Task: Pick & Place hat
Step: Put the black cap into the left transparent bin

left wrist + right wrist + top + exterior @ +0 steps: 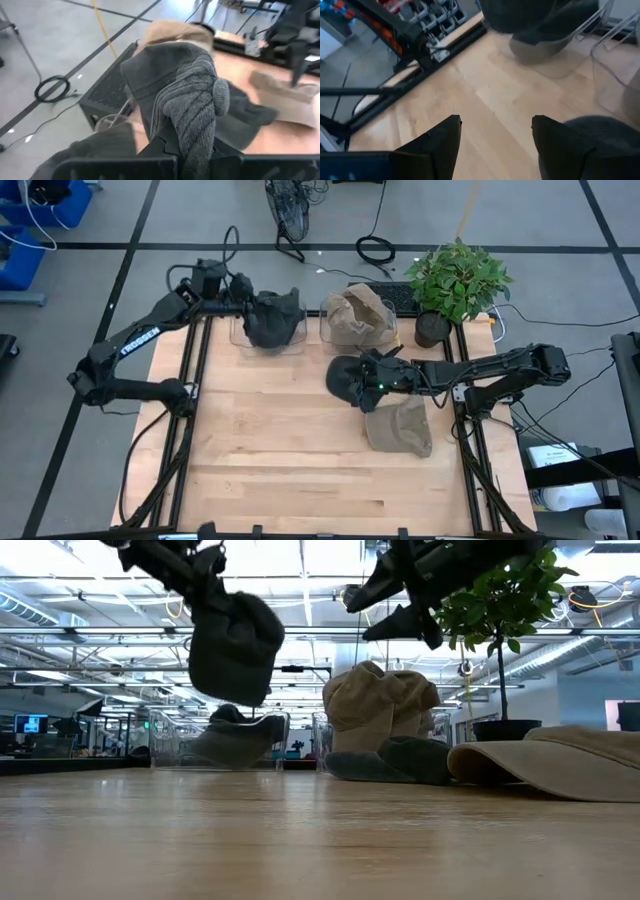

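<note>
Several hats on or above the desk point(280, 460), listed by position.

1. Dark knit hat point(272, 318), carried: pinched in the left claw point(187, 142) above the clear left bin point(268, 340) at the far edge, hanging limp and bunched. Judged light, soft and floppy; ribbed knit should give good grip, so a pinch on a gathered fold looks adequate.
2. Tan hats point(362, 315): heaped in the right clear bin point(390, 330).
3. Dark cap point(348, 378): flat on the desk just below the right claw point(495, 137), whose fingers stand wide and bare. Likely best taken at the crown fabric; the brim looks stiffer.
4. Tan cap point(400, 427): lying on the desk near the right arm.

Also present: potted plant point(455, 280), far right corner.
</note>
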Motion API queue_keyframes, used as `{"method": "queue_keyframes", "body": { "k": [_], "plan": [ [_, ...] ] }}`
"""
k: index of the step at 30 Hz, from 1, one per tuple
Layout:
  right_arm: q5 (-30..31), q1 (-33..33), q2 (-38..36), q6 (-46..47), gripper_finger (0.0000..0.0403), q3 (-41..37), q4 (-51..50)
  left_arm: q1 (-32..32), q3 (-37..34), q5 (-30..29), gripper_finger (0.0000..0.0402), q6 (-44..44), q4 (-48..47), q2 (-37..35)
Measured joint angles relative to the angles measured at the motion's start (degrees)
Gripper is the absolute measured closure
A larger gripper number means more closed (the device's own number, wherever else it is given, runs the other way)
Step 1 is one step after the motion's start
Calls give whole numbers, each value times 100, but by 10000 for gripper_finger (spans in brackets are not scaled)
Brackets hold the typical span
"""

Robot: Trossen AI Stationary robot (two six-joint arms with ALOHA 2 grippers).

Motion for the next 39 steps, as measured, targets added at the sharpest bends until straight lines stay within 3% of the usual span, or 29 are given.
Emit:
{"method": "queue_keyframes", "body": {
  "k": [7, 18, 24, 33, 39],
  "plan": [
    [5, -278, 0, -120, 181, 0, 313, 511, 0, 610, 398, 761, 11, 532],
    [4, -514, 0, -171, 185, 0, 445, 849, -2, 604, 398, 1713, -31, 1218],
    [1, -567, 0, -175, 186, 0, 444, 964, -1, 177, 399, 2005, -306, 1349],
    [-1, -696, 0, -198, 188, 0, 445, 1014, -2, 889, 398, 2488, -1312, 1351],
    [-2, -745, 0, -199, 187, 2, 445, 1019, -7, 609, 397, 2728, -1160, 1353]
  ]
}}
